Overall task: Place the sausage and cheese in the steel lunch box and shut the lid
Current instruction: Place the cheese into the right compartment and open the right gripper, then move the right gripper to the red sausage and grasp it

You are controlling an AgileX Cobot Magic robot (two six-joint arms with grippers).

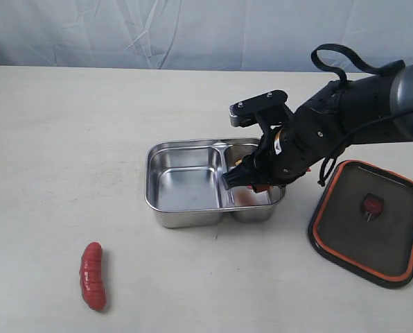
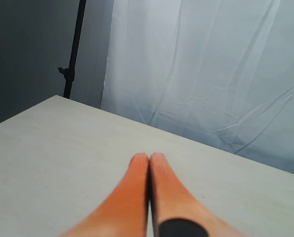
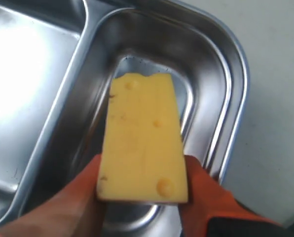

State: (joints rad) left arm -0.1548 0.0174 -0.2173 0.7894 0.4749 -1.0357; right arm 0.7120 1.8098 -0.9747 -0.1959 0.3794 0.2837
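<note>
I have the cheese point(image 3: 143, 138) pinched at its wide end in my right end effector point(image 3: 142, 183). The fingers point(image 3: 83, 197) stand partly open, one against each side of the wedge. I am holding it over the narrow compartment of the steel lunch box point(image 1: 186, 214), thin end pointing down toward the compartment floor. I cannot tell whether the tip touches the steel yet.

The step in hand, as I judge it, is releasing the cheese into that compartment. To do it well, I should keep the wedge lined up with the long axis of the compartment. That stops its corners from catching the divider or the outer rim point(image 3: 236, 74). I should bring it low before letting go, because the steel is slick and a drop from height could make it bounce or slide up the wall. I should open only wide enough to free it, then lift straight up so my fingers do not drag it back out.

My left end effector point(image 2: 149, 163) is closed tip to tip with nothing in it, above bare counter point(image 2: 48, 148).

The sausage point(image 1: 92, 275) lies on the counter well apart from the box, to its front left. The lid point(image 1: 352, 239) rests on the counter just beside the box on the right.
</note>
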